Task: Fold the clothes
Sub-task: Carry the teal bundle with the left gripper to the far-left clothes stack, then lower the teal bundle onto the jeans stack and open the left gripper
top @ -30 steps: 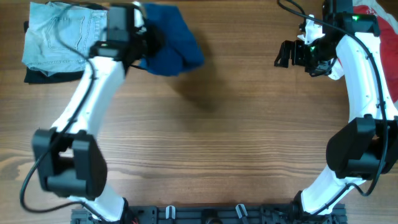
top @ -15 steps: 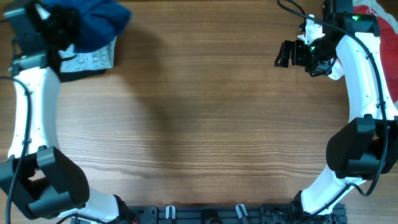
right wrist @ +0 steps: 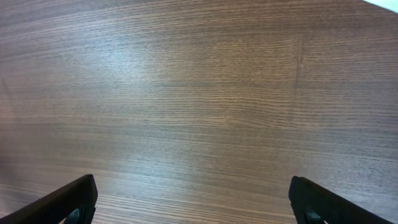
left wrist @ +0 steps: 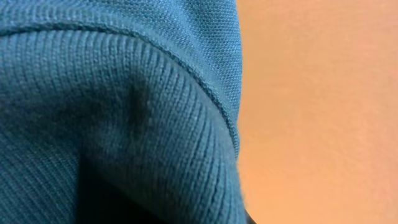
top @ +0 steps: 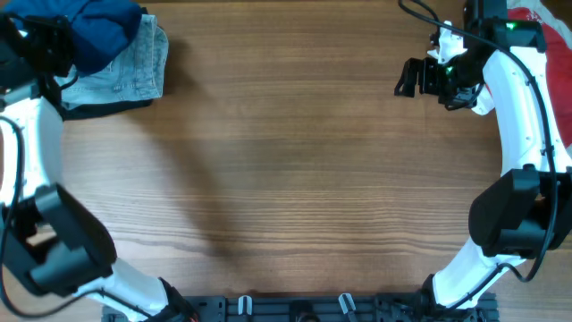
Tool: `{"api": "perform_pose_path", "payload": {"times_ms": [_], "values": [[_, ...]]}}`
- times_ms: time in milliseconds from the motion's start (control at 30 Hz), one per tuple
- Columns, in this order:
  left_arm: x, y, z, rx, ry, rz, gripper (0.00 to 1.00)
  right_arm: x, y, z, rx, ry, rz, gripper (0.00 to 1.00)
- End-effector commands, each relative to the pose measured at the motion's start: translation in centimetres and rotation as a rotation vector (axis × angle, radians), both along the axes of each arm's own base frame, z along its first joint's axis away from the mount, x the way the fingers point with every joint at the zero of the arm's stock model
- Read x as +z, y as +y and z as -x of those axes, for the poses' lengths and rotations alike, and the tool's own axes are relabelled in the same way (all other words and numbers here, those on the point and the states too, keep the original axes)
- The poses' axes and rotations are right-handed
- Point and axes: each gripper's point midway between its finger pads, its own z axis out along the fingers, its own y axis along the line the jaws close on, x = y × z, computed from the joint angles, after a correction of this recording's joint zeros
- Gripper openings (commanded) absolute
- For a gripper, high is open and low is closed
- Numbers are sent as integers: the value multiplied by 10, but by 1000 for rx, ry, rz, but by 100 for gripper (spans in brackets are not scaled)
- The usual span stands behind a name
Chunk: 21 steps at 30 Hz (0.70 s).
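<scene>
– Where is the blue shirt?
– Bunched up in the left gripper. Its fingers are pinched tight on it, right over the pale jeans.
– And the right gripper?
– Fingers wide apart, with just the wooden table under them.

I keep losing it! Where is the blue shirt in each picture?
Overhead: blue shirt bunched in the top left corner, over light denim cloth.
Left wrist: it fills the left side, very close.
Right wrist: not in it.
Shared landmark: the wooden table, likely the blurry orange patch in the left wrist view too.
</scene>
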Motion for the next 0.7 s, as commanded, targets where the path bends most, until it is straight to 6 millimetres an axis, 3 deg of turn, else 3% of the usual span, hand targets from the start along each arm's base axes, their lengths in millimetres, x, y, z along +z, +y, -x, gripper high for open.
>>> {"api": "perform_pose_path", "payload": {"times_ms": [0, 133, 267, 367, 400, 567, 667], "values": [[-19, -2, -10, -20, 4, 44, 4, 4, -3, 3, 6, -6, 15, 100], [-48, -15, -4, -89, 93, 76, 4, 4, -3, 2, -13, -5, 11, 100], [-84, -22, 21, -143, 271, 31, 7, 3, -3, 4, -11, 5, 12, 100], [-111, -15, 47, -113, 426, -1, 61, 3, -3, 5, -10, 6, 12, 100], [-116, -13, 54, -109, 462, -13, 72, 3, -3, 4, -10, 4, 12, 100], [-129, -7, 73, -150, 563, -97, 91, 4, -3, 3, -11, -1, 12, 100], [-130, -4, 81, -153, 583, -93, 95, 4, -3, 3, -10, 0, 12, 100]]}}
